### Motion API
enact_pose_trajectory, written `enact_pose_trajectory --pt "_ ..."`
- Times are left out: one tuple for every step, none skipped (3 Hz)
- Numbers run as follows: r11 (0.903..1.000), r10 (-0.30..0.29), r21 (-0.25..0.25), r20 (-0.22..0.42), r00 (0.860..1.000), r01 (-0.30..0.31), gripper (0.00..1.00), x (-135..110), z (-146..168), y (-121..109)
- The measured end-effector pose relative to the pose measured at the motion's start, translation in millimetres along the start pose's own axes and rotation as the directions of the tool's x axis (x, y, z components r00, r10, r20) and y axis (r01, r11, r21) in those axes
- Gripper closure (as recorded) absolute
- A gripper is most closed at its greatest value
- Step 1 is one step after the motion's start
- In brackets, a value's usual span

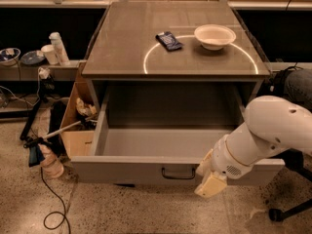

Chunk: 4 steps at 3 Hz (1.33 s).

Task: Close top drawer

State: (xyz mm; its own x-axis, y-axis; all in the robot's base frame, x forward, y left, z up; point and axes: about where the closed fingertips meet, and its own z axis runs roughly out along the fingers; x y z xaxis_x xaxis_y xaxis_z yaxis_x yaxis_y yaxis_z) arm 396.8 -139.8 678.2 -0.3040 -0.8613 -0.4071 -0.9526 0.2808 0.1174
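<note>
**Speckled floor, drawer wide open, push not yet made**

Speckled floor (146,213) all round, grey cabinet at the middle. Top drawer (131,168) pulled fully out toward the camera, empty inside. Small dark loop handle (178,172) at the centre of the drawer's front panel. Just right of that handle, low against the drawer front: gripper (210,185), carried on a white arm (273,130) reaching in from the drawer's right. Open or closed: open. Touching the panel or just short of it: unclear.

Judged step: lined up for the push, closing not begun. Next, press flat on the drawer front and drive straight back into the cabinet. Needs care here, since a push this far off centre could skew the drawer.

Just beside the drawer's left wall: open wooden box (78,141) of clutter, thin white rod (63,129) leaning out, dark cable (51,199) on the floor. Near the drawer's side, apparently not across its travel. Above and behind the drawer, on the cabinet top (122,57): dark packet (169,41) and white bowl (214,36), clear of the slide. Right of the drawer: dark wheeled leg (287,211) near the arm.
</note>
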Motion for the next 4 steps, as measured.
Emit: enact_pose_trajectory --pt "1.0000 0.000 0.000 0.000 1.000 0.000 0.00 0.0 0.0 0.0" --pt "1.0000 0.001 0.007 -0.004 1.000 -0.001 0.00 -0.3 -0.2 0.3" --pt "0.9997 0.004 0.023 -0.014 1.000 -0.003 0.00 -1.0 -0.7 0.8" --pt "0.9989 0.007 0.046 -0.025 1.000 -0.006 0.00 -2.2 -1.2 3.6"
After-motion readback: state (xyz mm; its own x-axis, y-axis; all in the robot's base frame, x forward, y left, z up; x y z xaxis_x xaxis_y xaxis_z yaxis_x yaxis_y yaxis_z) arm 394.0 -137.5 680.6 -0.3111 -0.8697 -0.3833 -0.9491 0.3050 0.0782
